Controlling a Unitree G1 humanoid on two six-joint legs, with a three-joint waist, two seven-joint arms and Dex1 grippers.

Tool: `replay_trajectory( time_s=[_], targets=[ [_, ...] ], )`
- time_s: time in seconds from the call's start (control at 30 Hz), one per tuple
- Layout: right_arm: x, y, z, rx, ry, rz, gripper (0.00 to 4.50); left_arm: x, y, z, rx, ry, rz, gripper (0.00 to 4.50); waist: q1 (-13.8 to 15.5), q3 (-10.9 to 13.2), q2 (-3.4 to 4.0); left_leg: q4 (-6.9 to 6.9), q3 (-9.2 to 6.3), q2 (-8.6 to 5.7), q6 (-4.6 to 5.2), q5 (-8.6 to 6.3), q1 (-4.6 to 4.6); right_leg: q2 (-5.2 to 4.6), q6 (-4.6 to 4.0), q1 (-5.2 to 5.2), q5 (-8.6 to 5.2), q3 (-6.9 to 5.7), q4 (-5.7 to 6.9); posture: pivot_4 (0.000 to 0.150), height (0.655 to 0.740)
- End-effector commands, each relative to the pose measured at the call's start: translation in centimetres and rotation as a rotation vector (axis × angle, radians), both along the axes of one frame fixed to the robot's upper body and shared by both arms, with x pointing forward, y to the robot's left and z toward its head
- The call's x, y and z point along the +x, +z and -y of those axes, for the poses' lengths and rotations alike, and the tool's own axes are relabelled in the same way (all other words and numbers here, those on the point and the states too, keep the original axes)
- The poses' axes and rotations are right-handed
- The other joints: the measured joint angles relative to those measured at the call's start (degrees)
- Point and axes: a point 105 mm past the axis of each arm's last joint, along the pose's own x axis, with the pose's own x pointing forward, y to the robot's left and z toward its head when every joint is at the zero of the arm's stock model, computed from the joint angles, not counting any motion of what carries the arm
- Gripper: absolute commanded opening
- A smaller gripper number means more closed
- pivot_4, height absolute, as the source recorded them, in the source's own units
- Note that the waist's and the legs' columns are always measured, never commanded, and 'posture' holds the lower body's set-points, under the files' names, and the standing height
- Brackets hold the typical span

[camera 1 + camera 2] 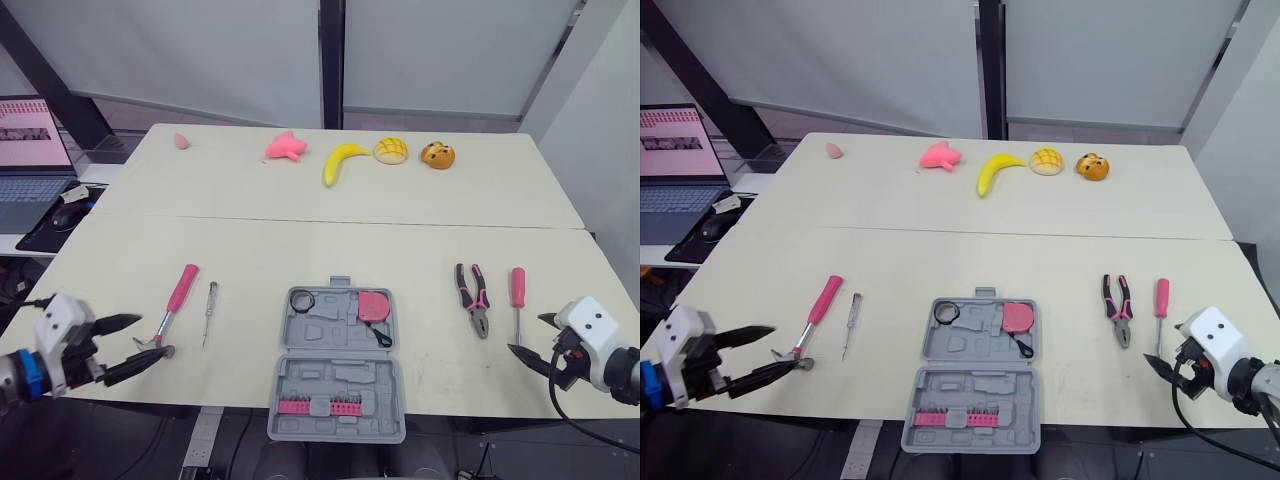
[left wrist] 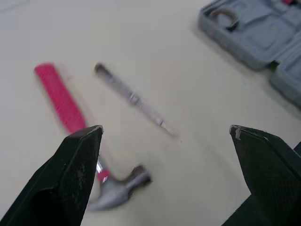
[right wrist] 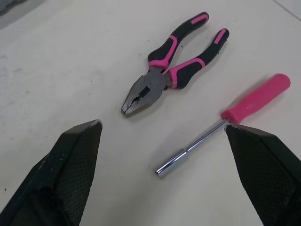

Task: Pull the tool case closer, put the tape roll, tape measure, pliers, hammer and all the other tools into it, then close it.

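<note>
The grey tool case [image 1: 338, 380] lies open at the table's front edge, in the middle. A black tape roll [image 1: 303, 299] and a pink tape measure [image 1: 374, 306] rest in its far half, a row of pink bits [image 1: 320, 405] in its near half. Left of the case lie a pink-handled hammer [image 1: 172, 305] and a thin screwdriver [image 1: 208, 312]. To the right are pink-and-black pliers [image 1: 473, 297] and a pink-handled nut driver [image 1: 517, 300]. My left gripper [image 1: 140, 342] is open, just before the hammer head [image 2: 117, 190]. My right gripper [image 1: 527, 335] is open near the nut driver's tip [image 3: 169, 165].
Toys line the far side of the table: a small pink piece [image 1: 181, 141], a pink figure [image 1: 285, 147], a banana [image 1: 342, 160], a bun [image 1: 390, 150] and an orange toy [image 1: 437, 155]. A laptop [image 1: 30, 150] and mouse [image 1: 68, 212] sit on a side desk to the left.
</note>
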Motion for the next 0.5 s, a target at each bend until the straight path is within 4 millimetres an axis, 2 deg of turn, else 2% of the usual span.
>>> replay_trajectory(
  time_s=[0.03, 0.17, 0.27, 0.37, 0.5],
  targets=[
    [0.3, 1.0, -0.9, 0.005, 0.008, 0.097, 4.44, 0.4, 1.4, 4.0, -0.040, -0.178, 0.072, 4.50, -0.05, 0.00, 0.00, 0.00, 0.01, 0.00, 0.00, 0.00, 0.00, 0.00, 0.00, 0.00, 0.00, 0.01, 0.00, 0.150, 0.7369],
    [0.2, 0.9, -3.2, 0.063, 0.015, 0.164, 4.44, 0.5, 3.2, 9.9, -0.121, -0.413, 0.160, 4.50, -0.05, 0.00, 0.01, 0.00, 0.01, 0.00, 0.00, 0.00, 0.01, 0.01, 0.00, 0.00, 0.00, 0.02, 0.00, 0.150, 0.7369],
    [0.1, 0.8, -4.1, 0.116, -0.026, 0.196, 4.44, 0.2, 4.7, 12.6, -0.175, -0.524, 0.213, 4.50, -0.07, 0.00, 0.01, 0.01, -0.02, 0.00, 0.00, 0.00, 0.00, 0.02, 0.00, 0.01, 0.01, 0.02, 0.00, 0.150, 0.7369],
    [0.1, 0.2, -4.7, 0.152, -0.106, 0.208, 4.44, -0.3, 5.6, 14.3, -0.200, -0.615, 0.246, 4.50, -0.32, 0.00, 0.02, 0.00, 0.02, 0.00, 0.00, 0.00, 0.04, 0.03, 0.00, 0.02, 0.01, 0.07, 0.01, 0.150, 0.7369],
    [0.6, -1.1, -5.1, 0.139, -0.200, 0.197, 4.44, -0.2, 6.3, 15.2, -0.210, -0.654, 0.271, 4.50, -0.24, 0.00, 0.03, 0.01, 0.02, 0.00, 0.00, 0.00, 0.06, 0.04, 0.00, 0.02, 0.01, 0.09, 0.02, 0.150, 0.7369]
  ],
)
